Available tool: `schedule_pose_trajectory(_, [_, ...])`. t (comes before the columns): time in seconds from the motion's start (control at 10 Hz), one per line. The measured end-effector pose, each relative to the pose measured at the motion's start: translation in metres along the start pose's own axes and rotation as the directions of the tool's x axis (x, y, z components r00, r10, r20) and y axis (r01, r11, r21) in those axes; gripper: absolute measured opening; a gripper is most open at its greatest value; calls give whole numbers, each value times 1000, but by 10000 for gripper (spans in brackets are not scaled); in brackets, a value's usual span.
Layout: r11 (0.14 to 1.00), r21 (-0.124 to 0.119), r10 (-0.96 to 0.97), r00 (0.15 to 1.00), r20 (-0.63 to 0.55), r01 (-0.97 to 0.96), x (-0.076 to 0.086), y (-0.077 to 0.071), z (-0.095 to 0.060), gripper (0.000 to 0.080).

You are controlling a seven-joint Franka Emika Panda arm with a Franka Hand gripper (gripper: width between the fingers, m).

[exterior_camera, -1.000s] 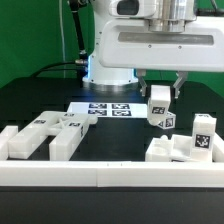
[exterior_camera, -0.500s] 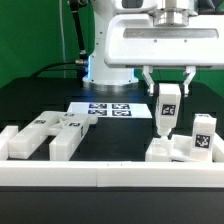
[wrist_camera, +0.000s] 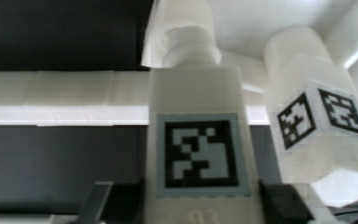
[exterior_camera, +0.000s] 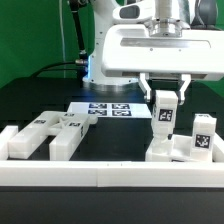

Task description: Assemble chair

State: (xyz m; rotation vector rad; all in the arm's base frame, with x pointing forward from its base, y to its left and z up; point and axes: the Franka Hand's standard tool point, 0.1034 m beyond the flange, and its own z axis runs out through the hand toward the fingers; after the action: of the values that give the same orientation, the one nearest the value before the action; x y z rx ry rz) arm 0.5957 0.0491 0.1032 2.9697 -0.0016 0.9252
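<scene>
Just past the marker board (exterior_camera: 105, 108), toward the exterior view's right, I have the gripper (exterior_camera: 165, 96) pinching a white chair post (exterior_camera: 163, 120) by its upper end, one finger on each side. The post is upright, with its square tag facing the exterior camera. In the wrist view both fingers (wrist_camera: 101, 205) sit against the sides of the tagged face, no gap visible.

The post's lower end comes down onto a low white block (exterior_camera: 165, 152) that sits nearer the camera than the marker board, on the same right side. I can't tell if the post is seated in it or just above it. A second tagged post (exterior_camera: 203, 135) stands upright on that block, just beside the held one and farther from the marker board. The two posts are apart, not touching.

In front of the marker board's other end, on the exterior view's left, lies a tagged chair part (exterior_camera: 45, 135), two long bars joined by a crosspiece. Beyond that, nearest the camera, the white border rail (exterior_camera: 110, 175) runs along the edge of the black table (exterior_camera: 40, 95).
</scene>
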Motion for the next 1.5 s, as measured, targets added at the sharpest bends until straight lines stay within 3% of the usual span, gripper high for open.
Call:
schedule_pose_trajectory(0.5, [999,-3,-48,999,3,48,7,1,9,291])
schedule_pose_trajectory(1.5, [997,-6,-76,997,-5,76,-9,-2,17,291])
